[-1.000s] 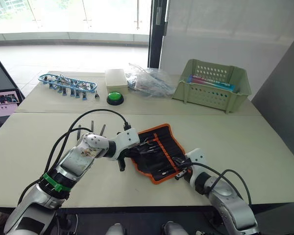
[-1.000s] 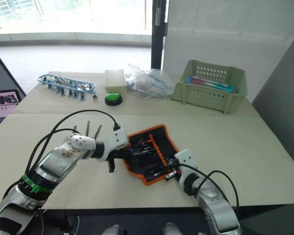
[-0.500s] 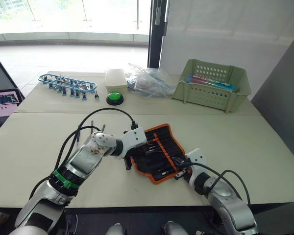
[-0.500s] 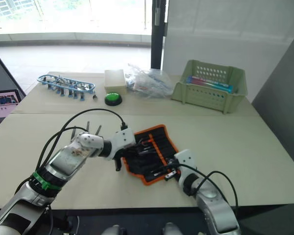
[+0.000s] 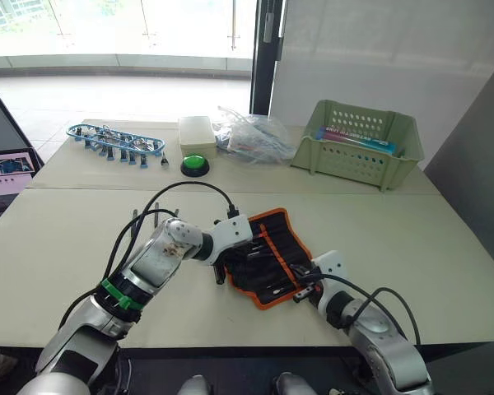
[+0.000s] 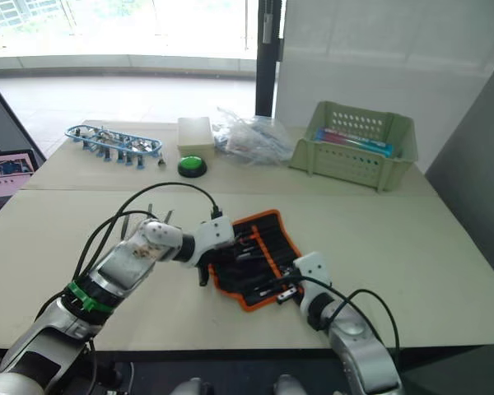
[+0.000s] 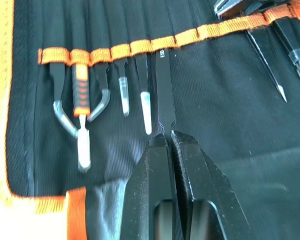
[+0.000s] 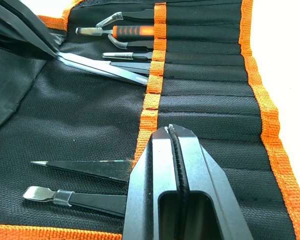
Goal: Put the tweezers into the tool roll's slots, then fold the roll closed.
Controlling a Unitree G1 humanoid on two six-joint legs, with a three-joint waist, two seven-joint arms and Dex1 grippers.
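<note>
- The tool roll lies open on the table, between the two arms; the left gripper is over its near-left part and the right gripper is at its right end.
- In the left wrist view the left gripper's fingers are pressed on the end of one of the tweezers — a flat black pair whose other end sits under the orange stripe, in one of the slots.
- The right gripper's fingers are pressed together over the roll's black fabric, pinching nothing visible; a pointed black tool lies just beside them.
- The wrist views show the small tools already tucked in — an orange-handled one among them; the head views show the green basket, green button and blue rack of clips at the far edge.
</note>
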